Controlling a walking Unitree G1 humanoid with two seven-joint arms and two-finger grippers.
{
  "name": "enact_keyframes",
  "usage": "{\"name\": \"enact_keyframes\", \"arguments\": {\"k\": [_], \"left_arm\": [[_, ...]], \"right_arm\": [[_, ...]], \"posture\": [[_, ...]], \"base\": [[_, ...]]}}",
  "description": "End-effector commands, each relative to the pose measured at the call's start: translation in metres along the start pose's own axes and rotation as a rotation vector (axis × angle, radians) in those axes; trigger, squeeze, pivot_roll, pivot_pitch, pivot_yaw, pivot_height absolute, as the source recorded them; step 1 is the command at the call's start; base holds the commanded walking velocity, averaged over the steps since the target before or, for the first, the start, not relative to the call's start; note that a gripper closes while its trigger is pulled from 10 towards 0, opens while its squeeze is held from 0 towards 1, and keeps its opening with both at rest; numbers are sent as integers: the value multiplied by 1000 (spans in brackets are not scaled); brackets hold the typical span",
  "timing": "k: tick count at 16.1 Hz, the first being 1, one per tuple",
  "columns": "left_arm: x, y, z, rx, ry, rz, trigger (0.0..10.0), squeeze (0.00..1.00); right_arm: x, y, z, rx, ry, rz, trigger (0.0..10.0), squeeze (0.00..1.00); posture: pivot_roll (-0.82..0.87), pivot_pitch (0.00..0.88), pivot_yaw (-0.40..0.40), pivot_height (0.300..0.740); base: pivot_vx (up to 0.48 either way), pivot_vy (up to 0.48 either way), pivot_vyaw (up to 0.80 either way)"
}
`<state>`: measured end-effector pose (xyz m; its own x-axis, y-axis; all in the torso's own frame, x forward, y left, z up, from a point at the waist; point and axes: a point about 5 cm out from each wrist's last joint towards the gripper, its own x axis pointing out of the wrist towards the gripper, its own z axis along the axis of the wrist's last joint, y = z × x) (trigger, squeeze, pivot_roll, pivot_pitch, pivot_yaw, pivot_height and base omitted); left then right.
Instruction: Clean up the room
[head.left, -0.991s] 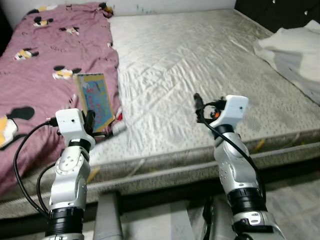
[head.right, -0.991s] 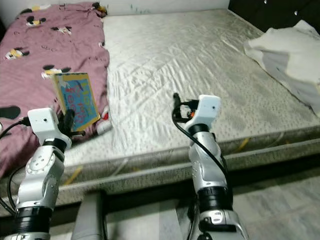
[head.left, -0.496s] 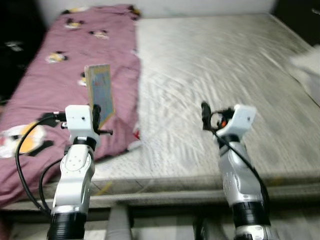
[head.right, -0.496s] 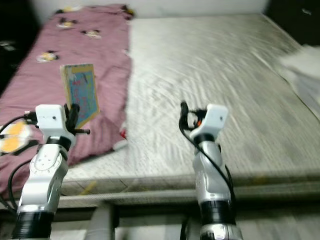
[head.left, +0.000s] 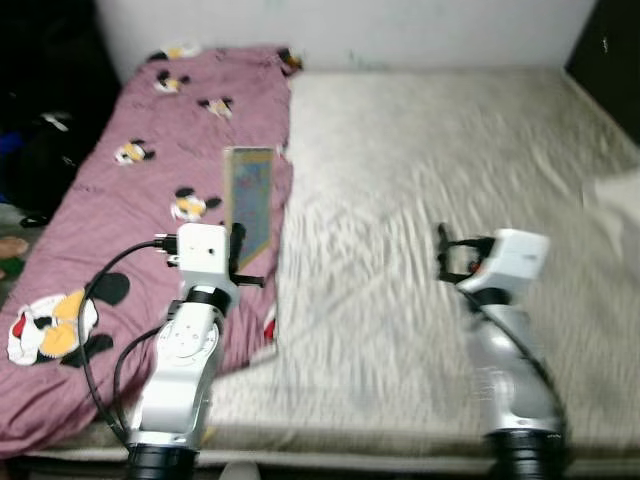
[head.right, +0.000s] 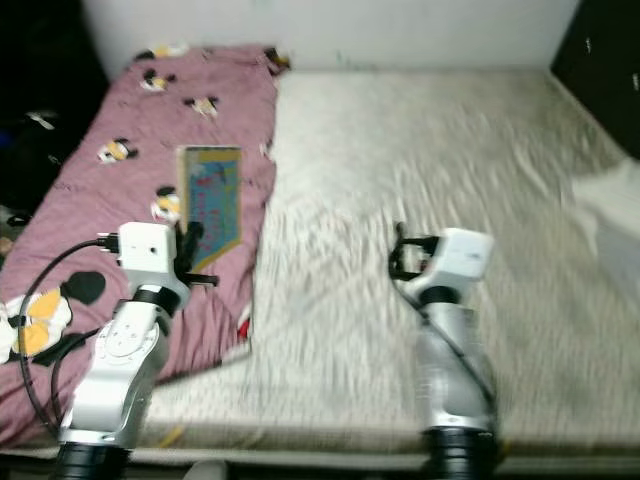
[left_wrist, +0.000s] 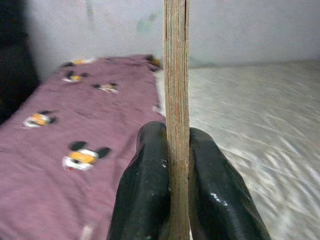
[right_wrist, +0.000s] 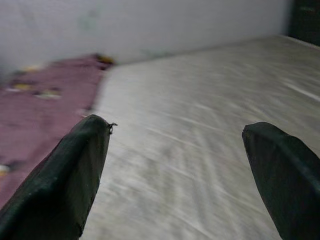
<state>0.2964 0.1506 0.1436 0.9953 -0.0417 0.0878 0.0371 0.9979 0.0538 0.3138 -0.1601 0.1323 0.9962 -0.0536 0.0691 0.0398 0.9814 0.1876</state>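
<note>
A thin picture book (head.left: 249, 198) with a blue and yellow cover stands upright in the air over the bed, held by its lower edge. My left gripper (left_wrist: 170, 165) is shut on the book, whose page edges run between the two black fingers. The book hangs above the maroon cartoon-mouse blanket (head.left: 150, 180) on the left half of the bed. My right gripper (right_wrist: 180, 165) is open with nothing between its fingers, raised over the bare grey quilted mattress (head.left: 430, 170).
A white wall (head.left: 350, 25) runs behind the bed. A dark area with dim shapes (head.left: 40, 130) lies left of the bed. A dark cabinet (head.left: 605, 40) stands at the back right. White bedding (head.right: 610, 200) shows at the right edge.
The camera has swung left and closer to the bed. The book, held lower a second ago, now stands lifted in my left gripper. The right arm has risen too.
</note>
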Motion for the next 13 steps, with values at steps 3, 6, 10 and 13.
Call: {"name": "enact_keyframes", "arguments": {"k": [3, 6, 10, 13], "left_arm": [[-5, 21, 4, 13, -13, 86, 10000, 0], [-8, 17, 3, -4, -4, 64, 10000, 0], [-9, 15, 3, -18, 0, 52, 10000, 0], [-8, 14, 4, -18, 2, 45, 10000, 0]], "right_arm": [[-4, 4, 4, -34, -11, 31, 10000, 0], [-5, 4, 8, -49, -31, 24, 10000, 0], [-6, 5, 10, -63, -40, 31, 10000, 0], [-6, 5, 8, -64, -24, 8, 10000, 0]], "posture": [[-53, 0, 37, 731], [-54, 0, 37, 740], [-54, 0, 38, 740], [-58, 0, 41, 740]], "base": [[0, 0, 0], [0, 0, 0], [0, 0, 0], [0, 0, 0]]}}
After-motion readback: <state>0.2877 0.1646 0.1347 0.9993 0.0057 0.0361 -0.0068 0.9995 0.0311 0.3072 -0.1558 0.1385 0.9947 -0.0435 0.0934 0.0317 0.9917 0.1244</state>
